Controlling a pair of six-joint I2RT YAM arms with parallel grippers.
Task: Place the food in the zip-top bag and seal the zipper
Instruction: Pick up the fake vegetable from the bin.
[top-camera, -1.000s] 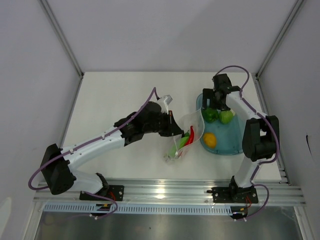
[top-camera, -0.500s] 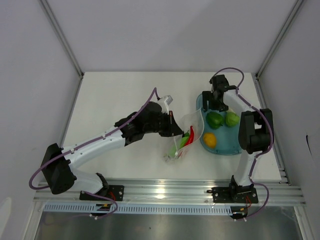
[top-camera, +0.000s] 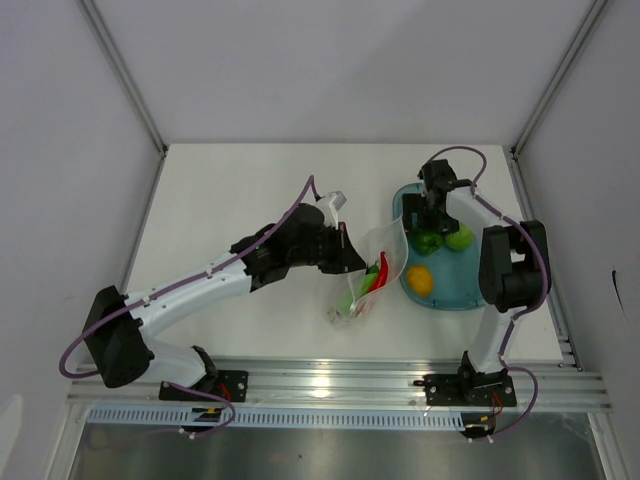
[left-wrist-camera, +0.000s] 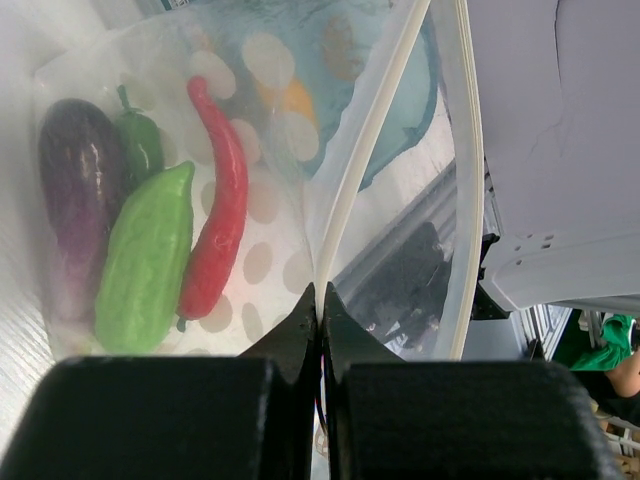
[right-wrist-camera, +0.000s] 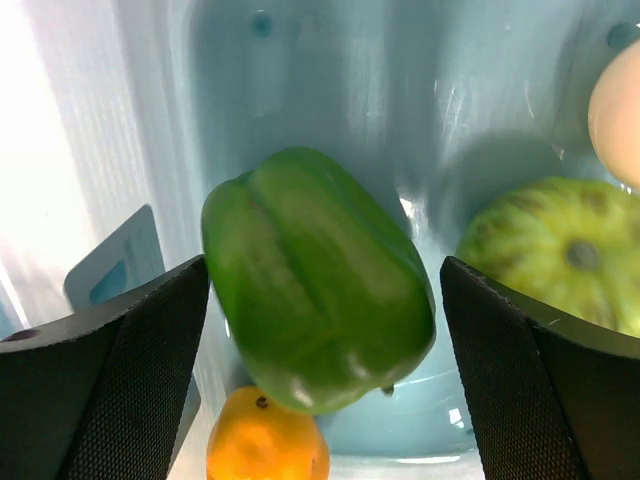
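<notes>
While the clear crinkly plastic zip-top bag (top-camera: 392, 245) lies just beside the teal translucent tray (top-camera: 452, 291), our left gripper (left-wrist-camera: 320, 305) pinches its thin zipper strip (left-wrist-camera: 370, 150); our right gripper (right-wrist-camera: 322, 300) gapes around the glossy green toy pepper (right-wrist-camera: 315, 270) inside that tray.

R wrist cam: my right gripper (right-wrist-camera: 322, 275) stands wide astride the green pepper (right-wrist-camera: 300, 250), w/ a slim gap each side. Ridged green fruit (right-wrist-camera: 545, 255) crowds the R finger; orange fruit (right-wrist-camera: 265, 450) sits near the pepper's low end. Tray (right-wrist-camera: 350, 80) floor past the pepper is bare. Top cam: bag (top-camera: 385, 252) is right beside the tray's L rim, so any way across goes over that rim. Left gripper (top-camera: 357, 264) is clamped on the zipper (left-wrist-camera: 365, 160), and the mouth btwn the lips is wide open. Chili (left-wrist-camera: 220, 230), cucumber (left-wrist-camera: 150, 260) & purple piece (left-wrist-camera: 75, 190) take up the bag's bottom. Room to pass over the table (top-camera: 230, 190) far L.
</notes>
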